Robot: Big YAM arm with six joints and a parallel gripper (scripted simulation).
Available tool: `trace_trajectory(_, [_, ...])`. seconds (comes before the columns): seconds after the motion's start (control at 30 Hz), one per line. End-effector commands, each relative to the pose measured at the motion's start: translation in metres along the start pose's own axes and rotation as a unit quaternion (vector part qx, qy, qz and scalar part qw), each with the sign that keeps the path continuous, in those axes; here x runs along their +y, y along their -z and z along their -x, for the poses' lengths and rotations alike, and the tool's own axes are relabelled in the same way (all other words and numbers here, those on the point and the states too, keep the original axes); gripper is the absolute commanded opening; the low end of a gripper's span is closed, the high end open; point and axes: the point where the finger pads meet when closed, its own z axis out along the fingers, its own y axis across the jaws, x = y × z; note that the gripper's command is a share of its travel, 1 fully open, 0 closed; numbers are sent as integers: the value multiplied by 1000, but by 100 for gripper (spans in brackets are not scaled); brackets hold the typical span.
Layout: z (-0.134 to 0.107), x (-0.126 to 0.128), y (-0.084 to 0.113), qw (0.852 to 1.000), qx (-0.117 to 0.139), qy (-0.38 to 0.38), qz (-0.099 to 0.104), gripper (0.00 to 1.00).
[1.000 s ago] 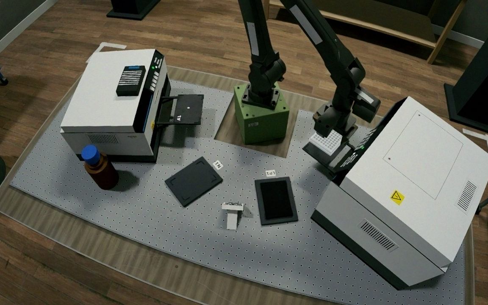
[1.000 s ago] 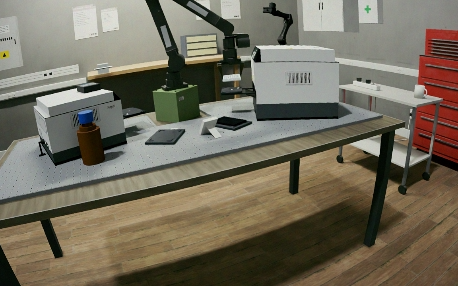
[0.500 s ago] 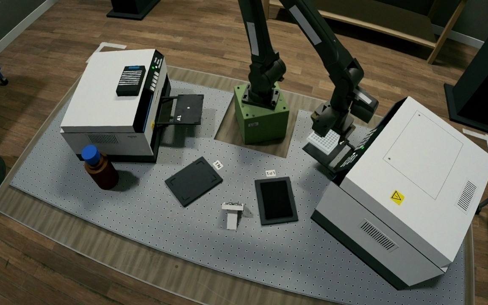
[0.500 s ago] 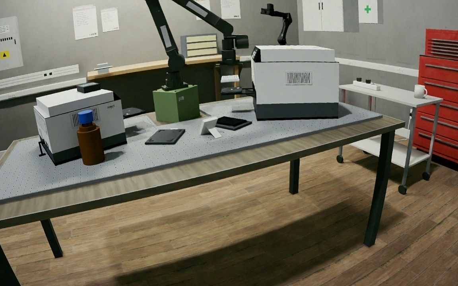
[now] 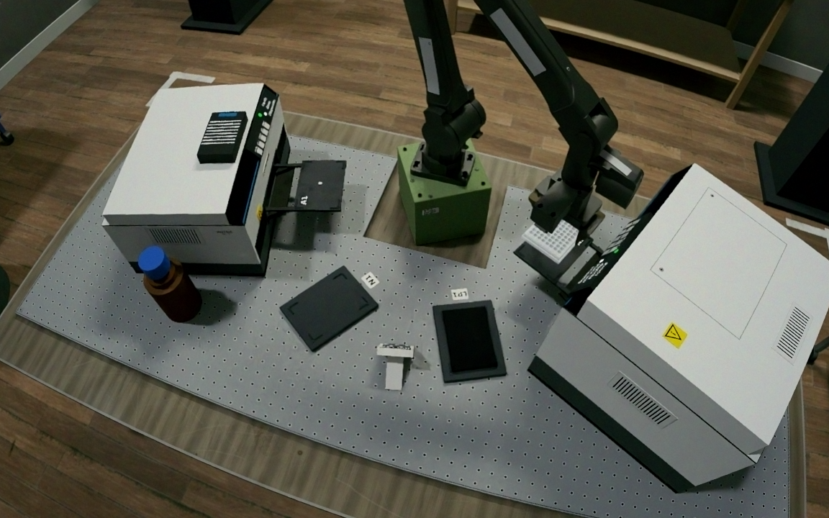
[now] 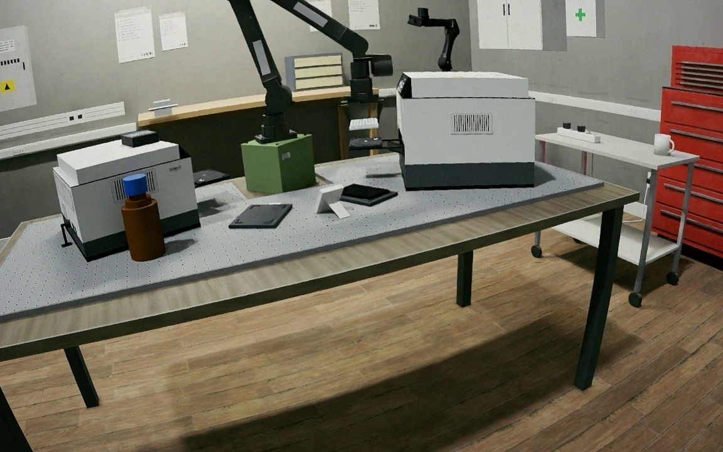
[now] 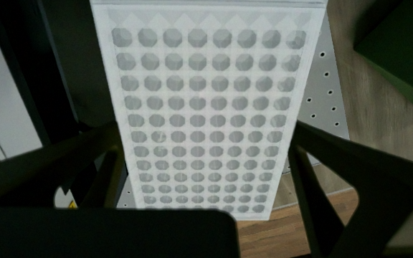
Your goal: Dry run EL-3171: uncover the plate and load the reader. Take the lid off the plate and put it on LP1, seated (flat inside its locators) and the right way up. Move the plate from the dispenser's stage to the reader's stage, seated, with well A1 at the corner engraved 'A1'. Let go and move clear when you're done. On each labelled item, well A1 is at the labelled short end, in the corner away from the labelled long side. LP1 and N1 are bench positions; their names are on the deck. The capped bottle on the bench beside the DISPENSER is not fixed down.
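Plate: white, uncovered, rows of round grey wells facing up; right of centre in the top frame, above the reader's stage.
Jaws: closed onto the plate's two long sides.
Reader: right of the plate in the top and exterior frames.
LP1: black rectangle within a dark border, lower centre of the top frame; I can't tell whether that is the lid.
Exterior view: shows a gap between plate and stage, which the top view hides.
Wrist view: shows the wells closely; any A1 mark is unreadable.
Top view: shows "A1" on the dispenser's stage, unreadable from the exterior.
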Motion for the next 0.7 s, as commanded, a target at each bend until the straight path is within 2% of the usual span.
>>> trace_trajectory(0.0, [-4, 30, 17, 999, 1, -1, 35, 86])
trace_trajectory(0.47, [-6, 29, 3, 1000, 1, 1, 26, 86])
trace_trajectory(0.67, [-5, 27, 3, 1000, 1, 0, 25, 86])
